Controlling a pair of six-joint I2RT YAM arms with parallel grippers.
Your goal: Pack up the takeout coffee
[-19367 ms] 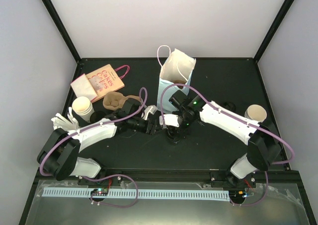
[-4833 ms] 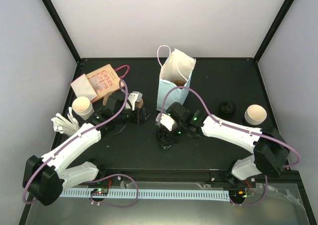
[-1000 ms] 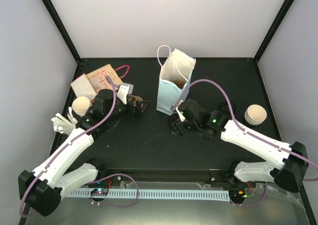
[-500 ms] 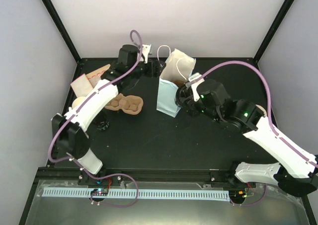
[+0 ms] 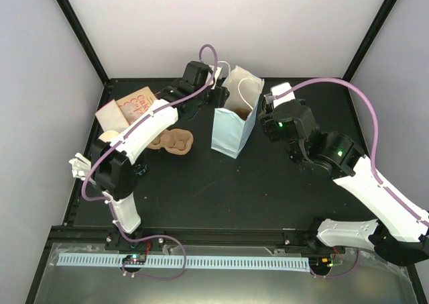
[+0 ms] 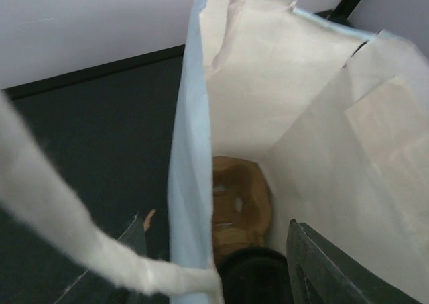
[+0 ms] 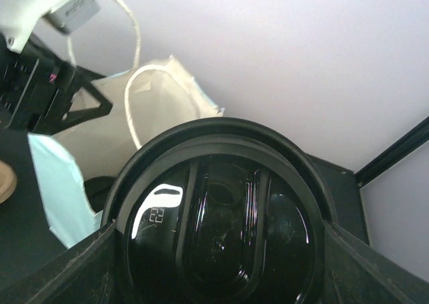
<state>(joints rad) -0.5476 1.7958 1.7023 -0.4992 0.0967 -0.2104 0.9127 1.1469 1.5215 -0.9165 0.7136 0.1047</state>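
We log a black desk [image 5: 201, 190] boxed in by pale walls [image 5: 234, 22], with black frame struts [image 5: 77, 29] rising at the two rear corners. At the left rear lies a flat tan printed paper bag [image 5: 134, 105] with reddish lettering, partly covered; we cannot read it whole. Along the near edge, just in front of the desk, a white perforated strip [image 5: 201, 261] runs left to right on a grey shelf [image 5: 67, 285].
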